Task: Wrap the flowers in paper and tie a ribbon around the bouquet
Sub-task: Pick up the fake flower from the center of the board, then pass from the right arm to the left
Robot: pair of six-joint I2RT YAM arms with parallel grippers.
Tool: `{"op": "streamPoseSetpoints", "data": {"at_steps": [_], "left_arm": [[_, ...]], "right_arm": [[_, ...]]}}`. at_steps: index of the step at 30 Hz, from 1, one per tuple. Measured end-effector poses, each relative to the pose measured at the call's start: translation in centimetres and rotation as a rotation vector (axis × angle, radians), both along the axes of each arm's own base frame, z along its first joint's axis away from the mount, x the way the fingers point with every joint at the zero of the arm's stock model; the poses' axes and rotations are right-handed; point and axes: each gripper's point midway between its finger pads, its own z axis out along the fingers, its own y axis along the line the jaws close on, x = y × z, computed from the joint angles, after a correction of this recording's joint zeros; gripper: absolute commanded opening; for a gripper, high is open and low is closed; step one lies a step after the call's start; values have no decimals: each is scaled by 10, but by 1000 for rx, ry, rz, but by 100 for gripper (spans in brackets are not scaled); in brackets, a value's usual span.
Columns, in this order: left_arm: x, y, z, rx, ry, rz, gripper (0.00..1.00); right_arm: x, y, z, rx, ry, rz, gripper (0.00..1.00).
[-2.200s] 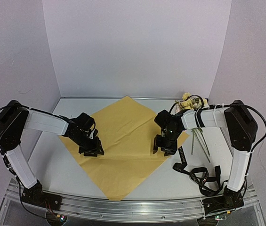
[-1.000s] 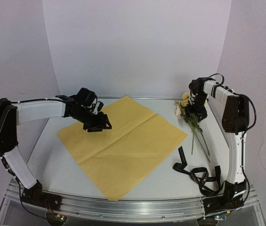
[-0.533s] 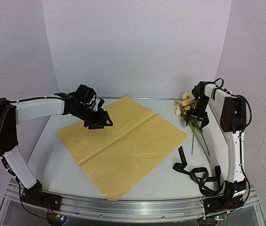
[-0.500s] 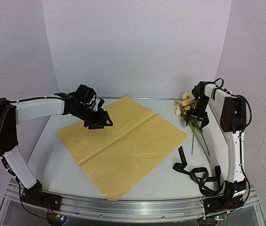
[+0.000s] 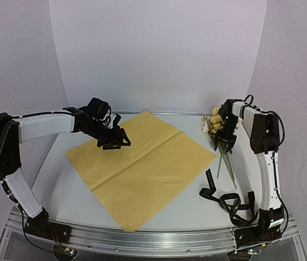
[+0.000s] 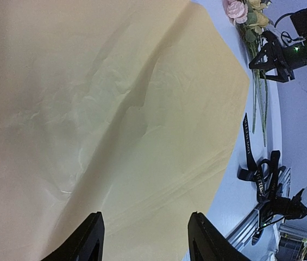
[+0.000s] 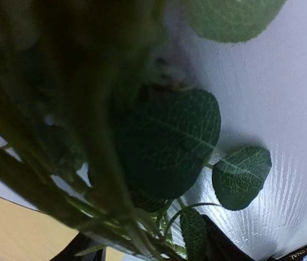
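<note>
The paper (image 5: pixel 142 163) lies flat as a diamond, its yellow-orange face up. My left gripper (image 5: pixel 114 142) hovers open over its upper left part; the left wrist view shows nothing between its fingers (image 6: pixel 91 239) and the sheet (image 6: pixel 115 109) beneath. The flowers (image 5: pixel 214 120) lie right of the paper, blooms toward the back wall and stems (image 5: pixel 222 162) toward me. My right gripper (image 5: pixel 225 138) is down over the leafy stems (image 7: pixel 164 141), fingers still apart on either side of them. The black ribbon (image 5: pixel 229 201) lies tangled at the front right.
White walls enclose the table's left, back and right sides. The right arm's upright link (image 5: pixel 264 141) stands right of the flowers. A metal rail (image 5: pixel 142 239) runs along the near edge. The ribbon (image 6: pixel 259 174) lies between the paper's right corner and that rail.
My right gripper has dropped from the blooms onto the stems and its jaws have narrowed; the stems swung slightly left. The left arm has barely moved.
</note>
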Motion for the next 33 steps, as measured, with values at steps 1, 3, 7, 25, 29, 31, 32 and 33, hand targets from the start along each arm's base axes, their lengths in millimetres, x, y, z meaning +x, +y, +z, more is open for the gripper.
{"op": "streamPoseSetpoints", "data": {"at_steps": [1, 3, 7, 25, 29, 31, 32, 33], "left_arm": [[0, 0, 0, -1, 1, -1, 55], [-1, -1, 0, -5, 3, -3, 54], [0, -2, 2, -17, 5, -2, 53], [15, -14, -11, -63, 29, 45, 52], [19, -17, -43, -33, 79, 53, 52], [20, -17, -60, -18, 110, 63, 51], [20, -18, -66, -12, 122, 65, 51], [19, -18, -73, -6, 132, 67, 51]], "right_arm": [[0, 0, -2, -1, 4, -5, 44], [-1, 0, -3, -3, 8, -12, 38], [-6, 2, -6, 6, 28, -32, 23], [-5, 2, 15, 26, -22, 84, 0], [-1, 3, 47, 43, -96, 137, 0], [1, 6, 66, 58, -140, 155, 0], [2, 7, 75, 64, -162, 163, 0], [2, 8, 84, 71, -183, 168, 0]]}}
